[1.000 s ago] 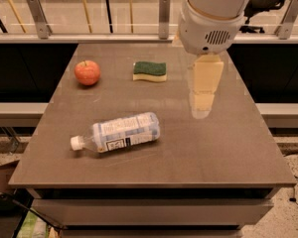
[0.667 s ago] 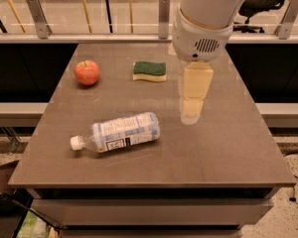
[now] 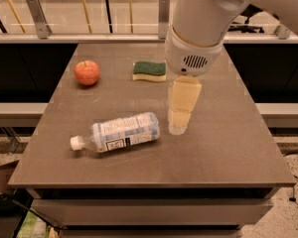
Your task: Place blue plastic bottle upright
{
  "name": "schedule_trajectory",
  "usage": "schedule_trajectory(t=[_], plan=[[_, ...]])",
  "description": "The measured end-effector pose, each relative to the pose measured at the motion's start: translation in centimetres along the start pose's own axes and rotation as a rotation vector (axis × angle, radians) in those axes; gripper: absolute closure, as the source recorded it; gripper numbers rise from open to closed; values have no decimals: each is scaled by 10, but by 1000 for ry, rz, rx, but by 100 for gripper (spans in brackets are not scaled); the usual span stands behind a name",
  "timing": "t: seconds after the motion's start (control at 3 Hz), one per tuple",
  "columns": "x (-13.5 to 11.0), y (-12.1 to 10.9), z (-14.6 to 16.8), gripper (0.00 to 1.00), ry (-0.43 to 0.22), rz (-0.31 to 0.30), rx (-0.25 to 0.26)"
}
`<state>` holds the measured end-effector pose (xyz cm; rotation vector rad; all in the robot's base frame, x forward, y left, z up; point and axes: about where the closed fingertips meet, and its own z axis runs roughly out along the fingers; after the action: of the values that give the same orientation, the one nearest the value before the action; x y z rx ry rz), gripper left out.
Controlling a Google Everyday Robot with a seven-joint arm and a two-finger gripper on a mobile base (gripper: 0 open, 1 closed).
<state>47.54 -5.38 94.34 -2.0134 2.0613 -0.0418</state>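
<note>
The blue plastic bottle (image 3: 120,132) lies on its side on the grey table (image 3: 223,152), left of the middle. Its white cap (image 3: 77,143) points to the front left and its base points right. It is clear bluish plastic with a pale label in dark print. My gripper (image 3: 178,127) hangs down from the white arm (image 3: 198,29) and sits just to the right of the bottle's base end, well above the table. It does not touch the bottle and holds nothing that I can see.
A red apple (image 3: 87,72) stands at the back left of the table. A green and yellow sponge (image 3: 149,71) lies at the back middle. A metal railing (image 3: 89,31) runs behind the table.
My gripper has moved left and a little forward and down, closer to the bottle's base. The bottle, apple and sponge have not moved.
</note>
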Motion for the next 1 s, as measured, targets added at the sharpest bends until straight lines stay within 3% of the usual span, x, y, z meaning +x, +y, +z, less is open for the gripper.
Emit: schedule_trajectory(t=[0.33, 1.0], plan=[[-8, 0, 4, 0, 31, -31, -1], [-50, 6, 41, 0, 51, -175, -47]])
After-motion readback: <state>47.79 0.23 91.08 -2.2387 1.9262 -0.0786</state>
